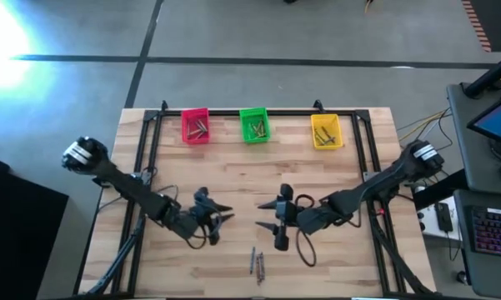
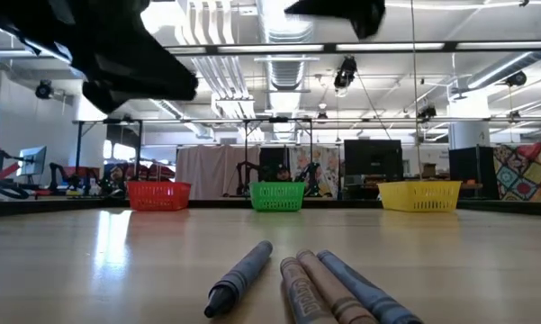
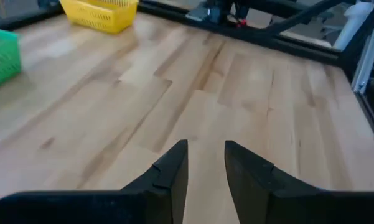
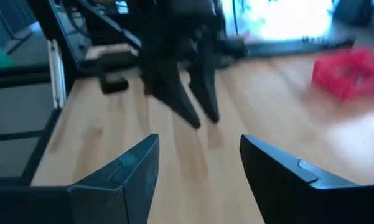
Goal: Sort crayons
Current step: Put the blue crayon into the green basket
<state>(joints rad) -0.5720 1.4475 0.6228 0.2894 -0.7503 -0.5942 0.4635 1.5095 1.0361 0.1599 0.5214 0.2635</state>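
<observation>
Several crayons [image 1: 256,263] lie side by side on the wooden table near its front edge. The low view shows them close up: a bluish-grey one [image 2: 243,277], reddish-brown ones [image 2: 304,290] and another bluish-grey one [image 2: 365,290]. My left gripper [image 1: 230,213] hovers left of centre with its fingers a little apart [image 3: 205,149], holding nothing. My right gripper [image 1: 261,215] faces it from the right, half open [image 4: 199,146] and empty. Both are on the far side of the loose crayons. More crayons lie in the three bins.
A pink bin [image 1: 195,125], a green bin [image 1: 254,125] and a yellow bin [image 1: 326,131] stand in a row along the table's far edge. A black frame [image 1: 150,133] runs along the table's sides and back. Bare wood lies between the grippers and the bins.
</observation>
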